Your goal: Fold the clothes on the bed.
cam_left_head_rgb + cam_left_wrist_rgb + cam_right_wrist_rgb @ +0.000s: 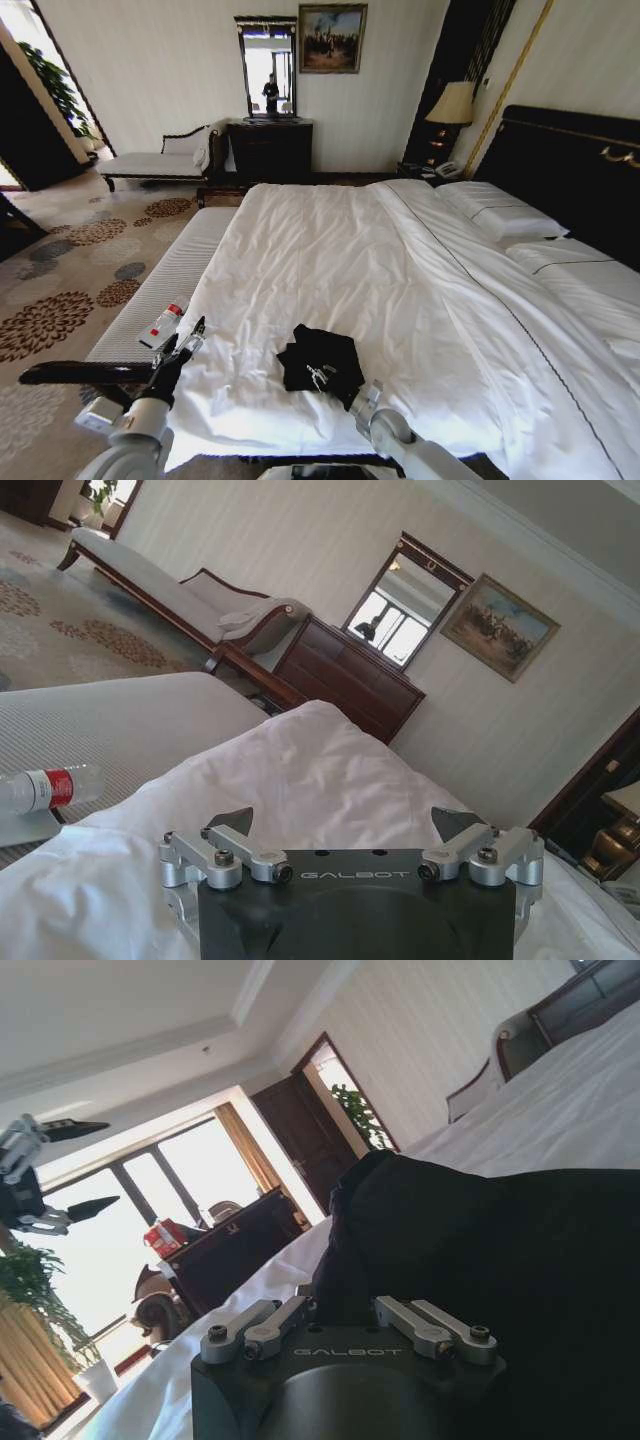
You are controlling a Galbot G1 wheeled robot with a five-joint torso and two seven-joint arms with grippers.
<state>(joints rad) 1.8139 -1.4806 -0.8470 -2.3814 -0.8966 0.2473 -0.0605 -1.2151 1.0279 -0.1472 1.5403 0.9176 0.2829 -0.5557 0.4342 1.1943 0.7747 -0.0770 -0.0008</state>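
The clothes, a black T-shirt (320, 362), lie crumpled on the white duvet of the bed (400, 270) near its foot edge. My right gripper (338, 386) reaches into the near edge of the shirt. In the right wrist view its links are drawn inward at the right gripper (345, 1300), and the fingers are buried in the black cloth (500, 1260), shut on it. My left gripper (188, 338) is raised left of the shirt, over the duvet's corner, fingers apart with nothing between them. The left wrist view shows the left gripper (345, 825) open above the white duvet (300, 770).
A padded bench (165, 290) runs along the bed's foot with a red-labelled bottle (165, 322) on it, also in the left wrist view as the bottle (45, 788). Pillows (500, 215) lie by the dark headboard. A chaise (155, 160), dresser (270, 150) and patterned carpet lie beyond.
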